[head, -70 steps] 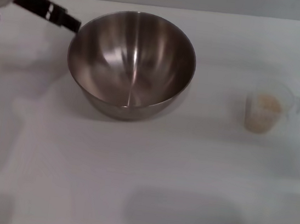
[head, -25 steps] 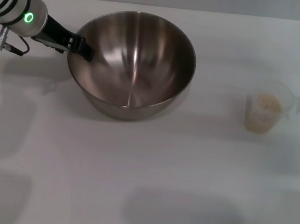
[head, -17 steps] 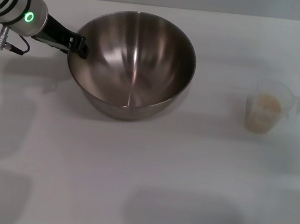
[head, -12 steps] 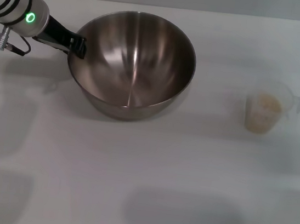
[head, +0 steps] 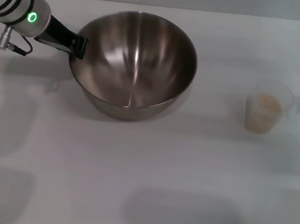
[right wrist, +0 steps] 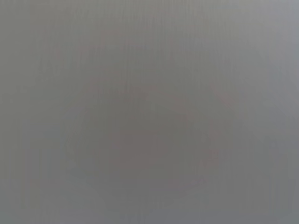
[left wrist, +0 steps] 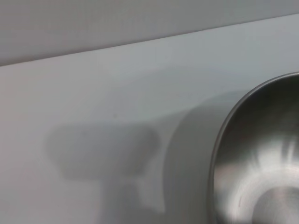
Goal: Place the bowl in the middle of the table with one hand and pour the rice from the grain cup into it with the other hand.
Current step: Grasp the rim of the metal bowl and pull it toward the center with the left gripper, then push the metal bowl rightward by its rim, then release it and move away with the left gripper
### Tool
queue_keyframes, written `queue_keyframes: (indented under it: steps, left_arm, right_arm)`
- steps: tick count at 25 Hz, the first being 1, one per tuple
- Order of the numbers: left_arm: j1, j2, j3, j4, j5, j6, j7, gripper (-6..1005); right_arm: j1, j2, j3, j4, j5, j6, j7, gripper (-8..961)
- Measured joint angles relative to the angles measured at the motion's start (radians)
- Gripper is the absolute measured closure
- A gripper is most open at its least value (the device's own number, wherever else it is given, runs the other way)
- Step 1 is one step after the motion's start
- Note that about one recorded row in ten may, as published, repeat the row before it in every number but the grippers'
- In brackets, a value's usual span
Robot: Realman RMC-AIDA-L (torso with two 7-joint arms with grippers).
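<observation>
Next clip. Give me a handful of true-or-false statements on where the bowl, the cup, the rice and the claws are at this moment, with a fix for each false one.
1. The left claw is at the bowl's rim on the robot's left side. True.
2. The rice is already in the bowl. False: the bowl is empty and the rice sits in the cup.
3. The cup stands upright on the table, apart from the bowl, on the robot's right. True.
4. The right claw is holding the cup. False: no claw is at the cup, and the right claw is not in view.
5. The bowl lies tipped over on its side. False: it sits upright with its opening up.
</observation>
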Motion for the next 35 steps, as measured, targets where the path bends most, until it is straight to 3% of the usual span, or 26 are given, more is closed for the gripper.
queue_keyframes:
  steps: [3,8,12,19,23,27,35]
  left_arm:
    - [-0.001,0.0,0.0,0.001,0.0,0.0,0.0,803]
    - [-0.003,0.0,0.0,0.005,0.0,-0.001,0.006,897]
    - [-0.003,0.0,-0.02,-0.001,-0.006,-0.002,0.015,896]
    - [-0.006,0.002,-0.196,-0.005,-0.121,-0.015,0.137,914]
    - [-0.002,0.015,-0.243,-0.007,-0.18,-0.026,0.175,925]
    - [0.006,0.026,-0.248,-0.044,-0.219,-0.052,0.189,937]
    - [-0.002,0.014,-0.238,-0.127,-0.233,-0.128,0.218,938]
  right_arm:
    - [0.0,0.0,0.0,0.0,0.0,0.0,0.0,311]
    - [-0.001,0.0,0.0,0.0,0.001,-0.001,0.0,311]
    - [-0.001,0.0,0.0,0.0,0.001,-0.001,0.0,311]
    - [0.001,0.0,0.0,0.0,0.002,-0.001,0.0,311]
    - [0.002,0.0,0.0,0.0,0.002,-0.001,0.0,311]
    - [0.005,0.0,0.0,0.0,0.001,-0.001,0.0,311]
    - [0.007,-0.001,0.002,0.0,0.005,-0.001,0.0,311]
